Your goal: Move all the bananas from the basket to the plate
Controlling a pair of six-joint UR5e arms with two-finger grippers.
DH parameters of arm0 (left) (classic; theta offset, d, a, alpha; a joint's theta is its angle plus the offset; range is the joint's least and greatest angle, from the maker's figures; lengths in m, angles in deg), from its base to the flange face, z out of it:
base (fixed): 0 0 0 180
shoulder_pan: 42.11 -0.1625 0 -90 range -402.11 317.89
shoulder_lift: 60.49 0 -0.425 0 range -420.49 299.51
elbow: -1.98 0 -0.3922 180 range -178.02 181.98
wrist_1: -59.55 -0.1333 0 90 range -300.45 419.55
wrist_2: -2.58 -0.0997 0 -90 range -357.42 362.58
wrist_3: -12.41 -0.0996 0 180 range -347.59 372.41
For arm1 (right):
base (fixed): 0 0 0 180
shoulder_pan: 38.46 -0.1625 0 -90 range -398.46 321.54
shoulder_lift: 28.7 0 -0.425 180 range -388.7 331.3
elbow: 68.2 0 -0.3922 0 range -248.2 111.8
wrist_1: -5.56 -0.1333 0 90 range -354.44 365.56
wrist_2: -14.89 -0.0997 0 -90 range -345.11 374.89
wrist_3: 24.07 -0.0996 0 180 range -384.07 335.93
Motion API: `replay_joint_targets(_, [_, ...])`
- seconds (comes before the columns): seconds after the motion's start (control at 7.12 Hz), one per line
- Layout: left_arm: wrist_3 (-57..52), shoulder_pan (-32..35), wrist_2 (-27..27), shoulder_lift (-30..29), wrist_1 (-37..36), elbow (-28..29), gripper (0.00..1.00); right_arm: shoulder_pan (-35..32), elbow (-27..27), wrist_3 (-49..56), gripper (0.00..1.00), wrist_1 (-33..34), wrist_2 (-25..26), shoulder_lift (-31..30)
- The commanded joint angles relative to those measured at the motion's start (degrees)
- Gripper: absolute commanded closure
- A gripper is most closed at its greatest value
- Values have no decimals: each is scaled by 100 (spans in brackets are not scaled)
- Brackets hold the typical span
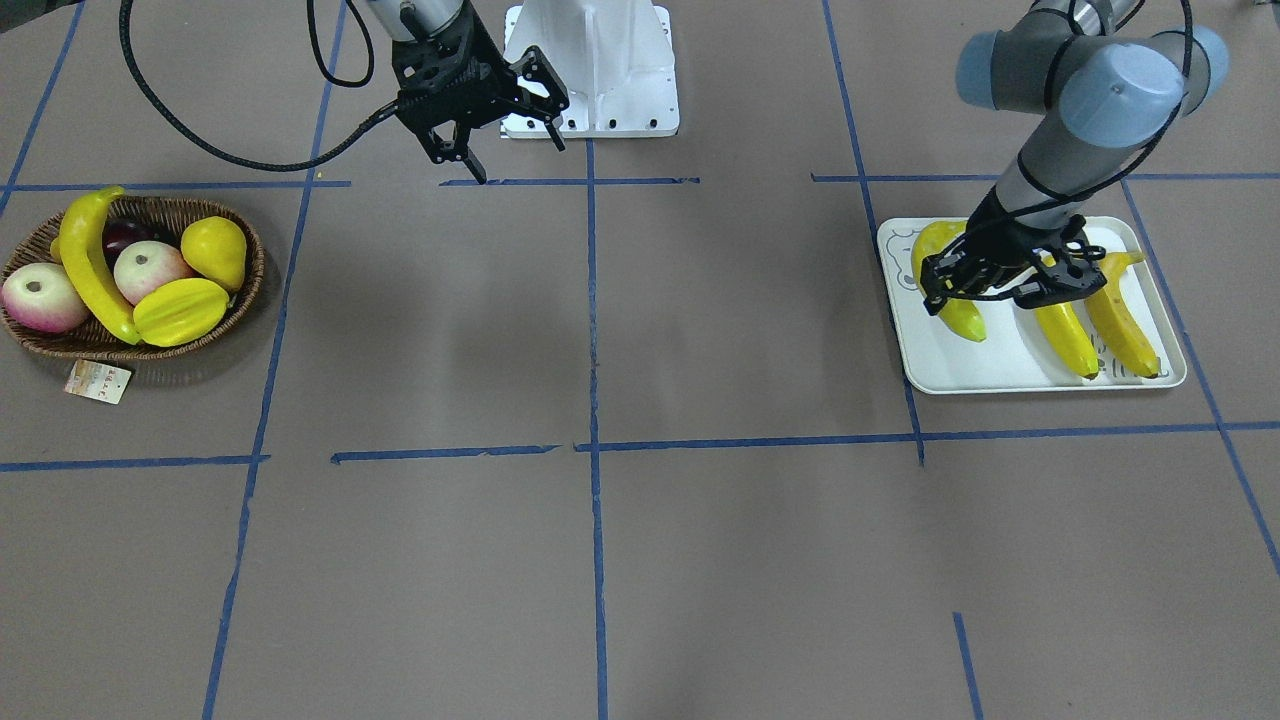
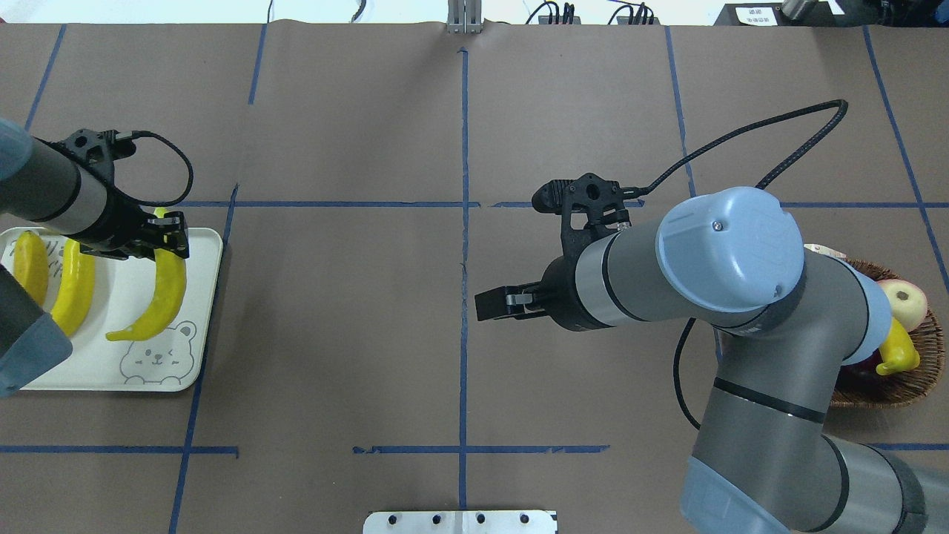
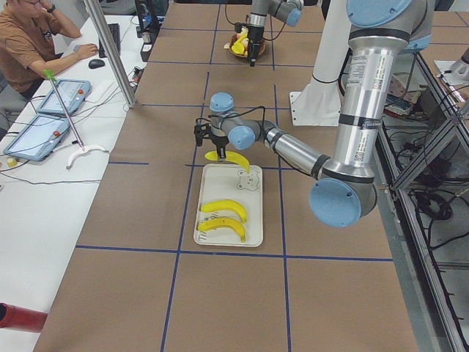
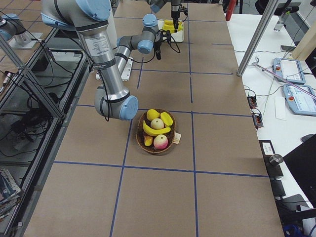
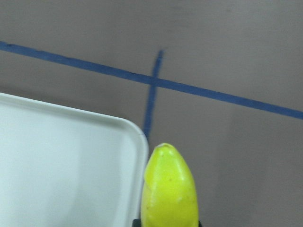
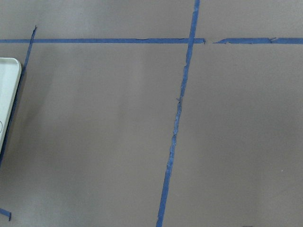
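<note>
My left gripper (image 2: pixel 160 242) is shut on the upper end of a banana (image 2: pixel 161 297) over the plate (image 2: pixel 111 374), near its bear print. The left wrist view shows that banana's tip (image 5: pixel 169 189) beside the plate's corner (image 5: pixel 71 161). Two more bananas (image 1: pixel 1066 338) (image 1: pixel 1122 325) lie on the plate (image 1: pixel 1000 372). One banana (image 1: pixel 86 262) lies in the basket (image 1: pixel 243 292) at the other end of the table. My right gripper (image 1: pixel 520 162) is open and empty, above the table near the robot base, far from the basket.
The basket also holds a starfruit (image 1: pixel 181 310), a yellow pear-shaped fruit (image 1: pixel 215 250) and two pinkish round fruits (image 1: pixel 45 298) (image 1: pixel 150 270). A paper tag (image 1: pixel 98 381) lies beside it. Blue tape lines cross the brown table. An operator sits at a side desk (image 3: pixel 33 40).
</note>
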Motion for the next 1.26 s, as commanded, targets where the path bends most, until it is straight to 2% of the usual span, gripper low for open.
replay_joint_targets(0.0, [-108,39,-53,198,33,227,100,-26,-11,-7,0,56,7,9])
replay_joint_targets(0.28, [-117,31,-53,199,51,332,98,-61,-20,-16,0,56,16,0])
replay_joint_targets(0.42, [-125,5,-79,286,42,324,86,-70,-20,-33,0,56,16,0])
replay_joint_targets(0.56, [-125,-4,-79,286,42,332,57,-70,-20,-42,0,56,25,0])
replay_joint_targets(0.7, [-125,-13,-105,295,42,367,1,-70,-29,-42,0,56,25,0])
replay_joint_targets(0.98, [-134,-13,-167,269,42,307,1,-149,-20,-42,0,64,7,0])
replay_joint_targets(1.12, [-126,30,-106,217,42,193,0,-367,-64,-33,0,73,-184,-148])
